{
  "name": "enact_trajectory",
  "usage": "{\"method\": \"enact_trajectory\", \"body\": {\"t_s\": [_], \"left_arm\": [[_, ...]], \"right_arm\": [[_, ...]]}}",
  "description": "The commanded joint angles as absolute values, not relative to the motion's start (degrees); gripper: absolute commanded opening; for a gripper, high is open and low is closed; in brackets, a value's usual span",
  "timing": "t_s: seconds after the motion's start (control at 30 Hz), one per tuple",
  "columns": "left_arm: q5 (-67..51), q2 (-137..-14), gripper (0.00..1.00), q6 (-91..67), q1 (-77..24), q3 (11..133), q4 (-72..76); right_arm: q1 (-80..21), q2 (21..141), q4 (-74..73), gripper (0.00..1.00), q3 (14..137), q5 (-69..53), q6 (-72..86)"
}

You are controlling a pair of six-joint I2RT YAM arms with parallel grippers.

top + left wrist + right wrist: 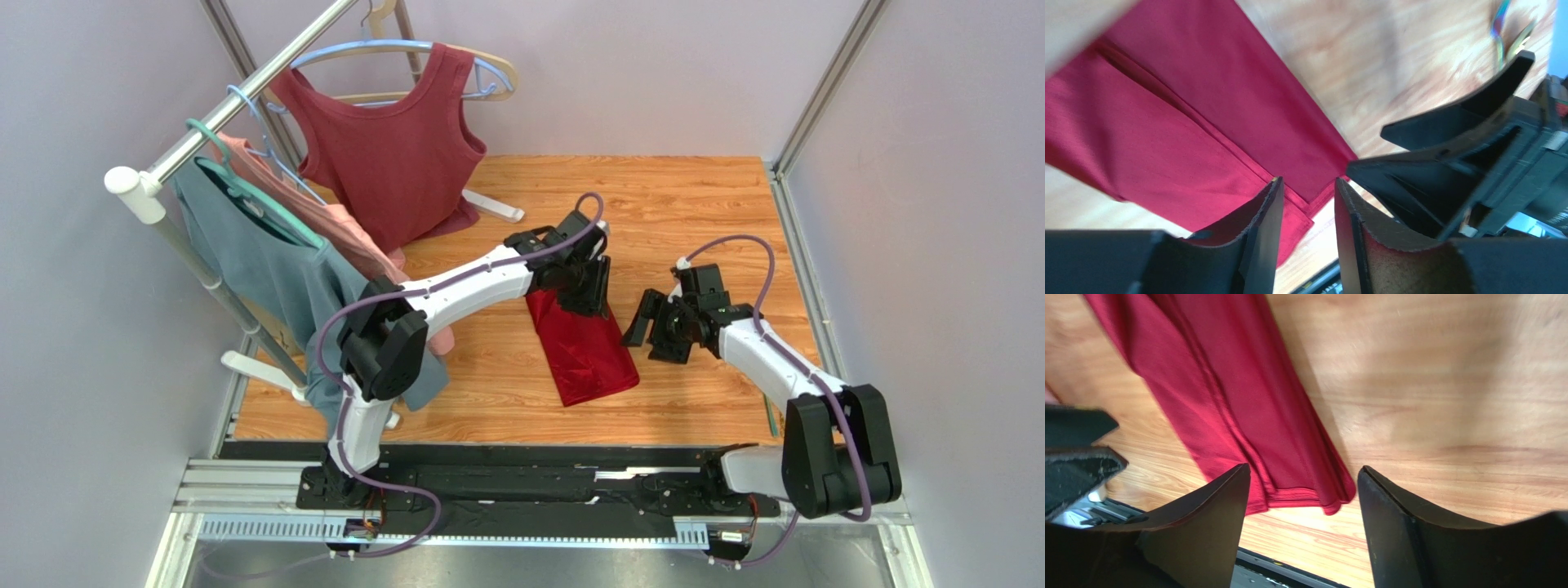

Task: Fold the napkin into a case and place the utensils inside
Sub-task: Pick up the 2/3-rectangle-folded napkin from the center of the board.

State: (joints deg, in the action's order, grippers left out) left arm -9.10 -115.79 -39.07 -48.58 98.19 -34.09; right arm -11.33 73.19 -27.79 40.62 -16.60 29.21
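Both my claws are spread and pinching nothing, left claw [589,284] over the far end of the folded napkin [591,358] mid table [699,202], right claw [654,321] just right of it, so I'd lift straight up, no sideways drag, or that loose fold probably flops open.

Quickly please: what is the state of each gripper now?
Left gripper: partly open, holding nothing.
Right gripper: wide open, holding nothing.

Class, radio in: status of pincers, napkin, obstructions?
Left pincer open, empty. Right pincer open, empty. Napkin folded narrow, flat on table. Pincers crowd each other.
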Motion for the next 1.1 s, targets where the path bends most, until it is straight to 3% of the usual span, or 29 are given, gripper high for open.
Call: {"method": "enact_trajectory", "body": {"t_s": [0.0,0.13,0.3,0.43,0.5,0.7,0.77,1.07], "left_arm": [[-9.74,-116.90,0.36,-42.81,-49.04,97.57,-34.46],[-11.25,-110.94,0.33,-36.76,-50.97,89.84,-24.21],[-7.66,-104.86,0.51,-28.15,-55.44,78.96,-16.10],[-5.46,-102.66,0.57,-25.49,-58.61,73.93,-10.31],[-2.31,-101.69,0.69,-23.39,-60.46,70.25,-7.22],[5.79,-102.91,0.71,-20.48,-64.86,67.59,-1.49],[5.89,-103.45,0.71,-19.60,-65.56,67.59,-0.97],[7.29,-106.52,0.71,-18.72,-66.71,69.08,-2.46]], "right_arm": [[-11.16,74.44,-23.12,0.67,36.92,-18.45,28.39],[-11.25,75.23,-18.65,0.60,31.92,-21.53,29.70],[-11.25,77.52,-14.86,0.41,29.71,-27.84,31.46],[-11.34,77.61,-13.45,0.34,28.92,-31.28,33.74],[-11.43,76.47,-13.62,0.30,28.65,-33.21,36.02],[-11.34,74.44,-14.06,0.24,27.95,-35.15,43.40],[-11.34,74.27,-13.62,0.15,27.60,-35.77,45.17],[-11.43,72.42,-12.48,0.15,26.46,-36.65,51.85]]}}
